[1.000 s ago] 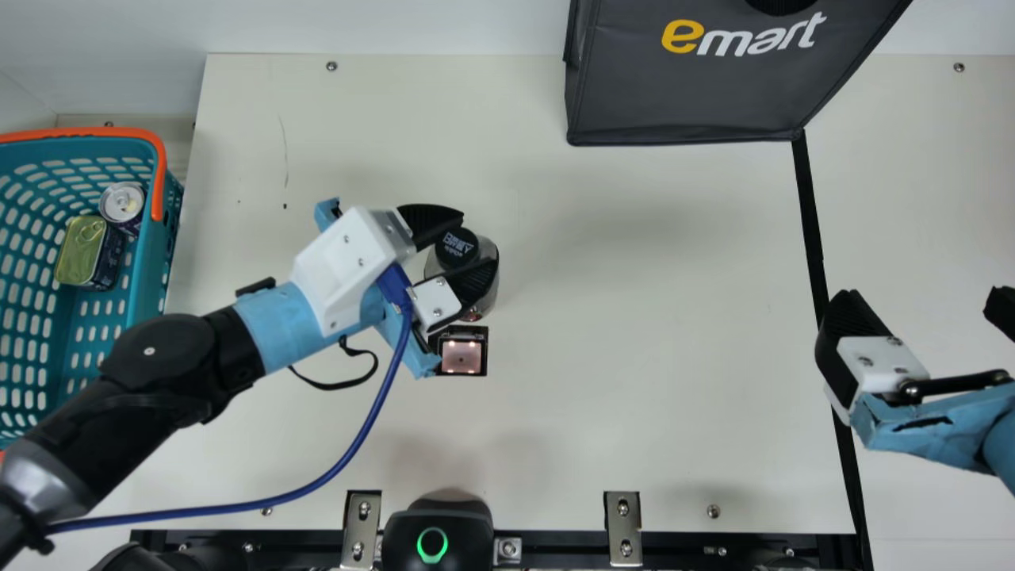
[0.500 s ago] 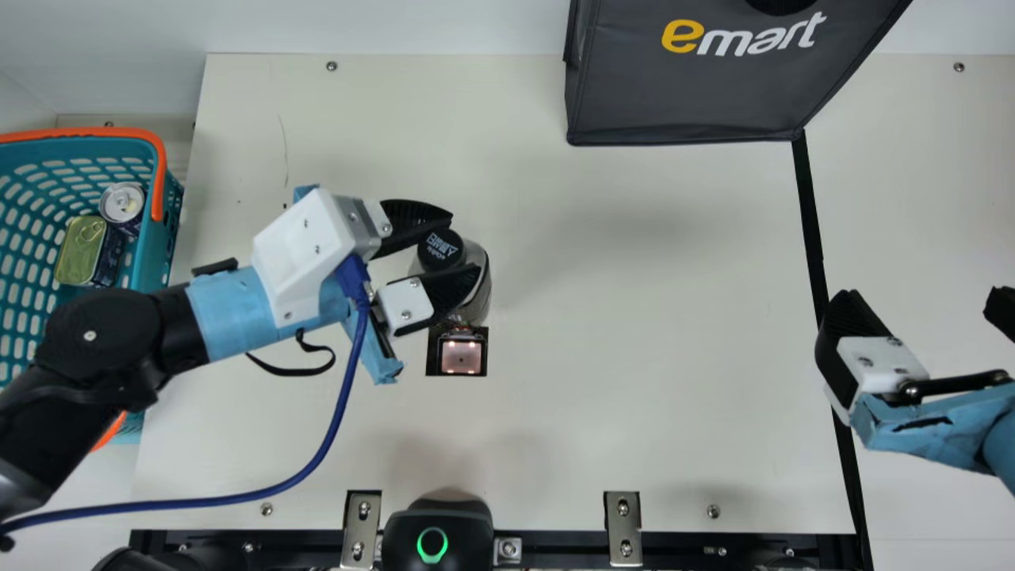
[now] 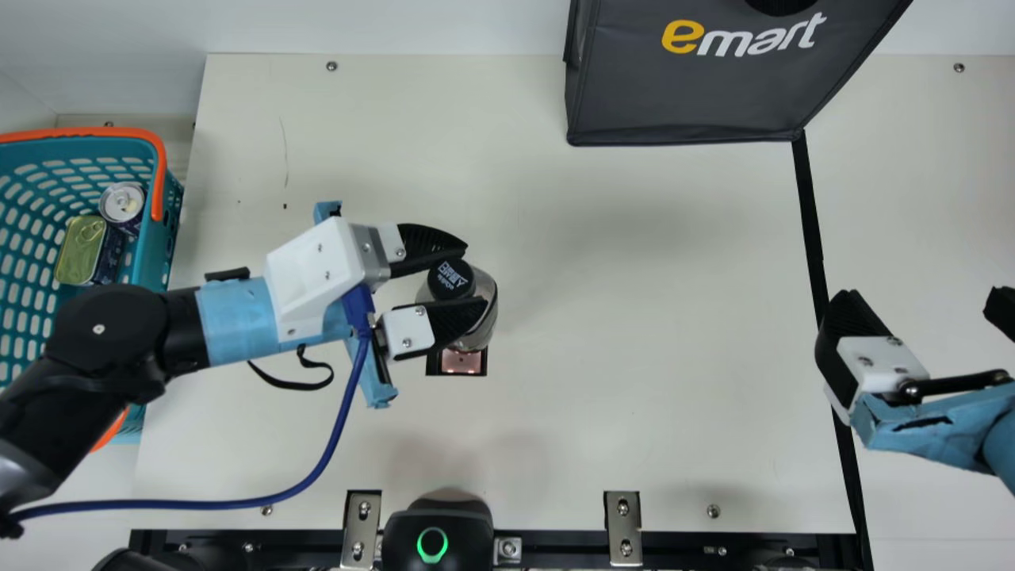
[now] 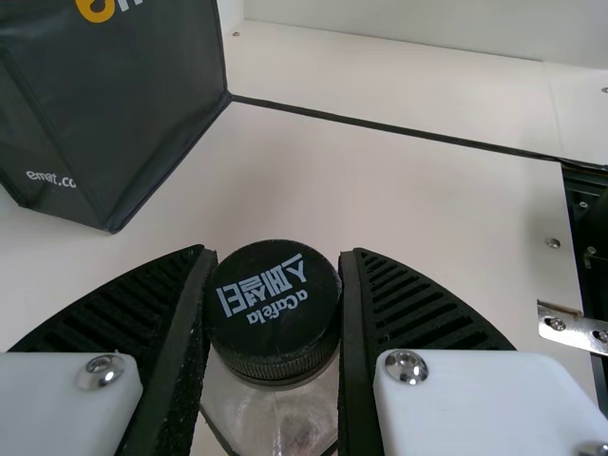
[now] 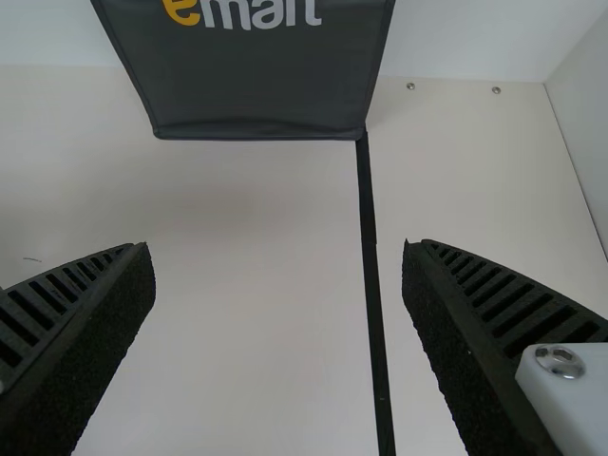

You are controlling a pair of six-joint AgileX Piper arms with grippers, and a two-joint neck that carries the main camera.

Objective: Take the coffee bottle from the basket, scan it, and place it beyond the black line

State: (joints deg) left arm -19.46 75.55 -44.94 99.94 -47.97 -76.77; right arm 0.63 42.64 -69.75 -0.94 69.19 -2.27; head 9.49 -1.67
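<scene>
From my end this looks like a robot lab bench dressed as a shop checkout: I see a teal shopping basket (image 3: 149, 258) with a drink can (image 3: 122, 202) and a flat tin (image 3: 80, 250) in it, a lit scanner window (image 3: 461, 363) set into the cream table (image 3: 634, 317), and a dark shopping bag (image 3: 690, 87). The lab side shows in the metal brackets (image 3: 623, 515) along the black rail (image 3: 563, 546) and plain white walls (image 3: 396, 24)

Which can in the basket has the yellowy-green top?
The boxy tin with rounded corners, inside the basket. The other one, the round can, has a silver top.
</scene>
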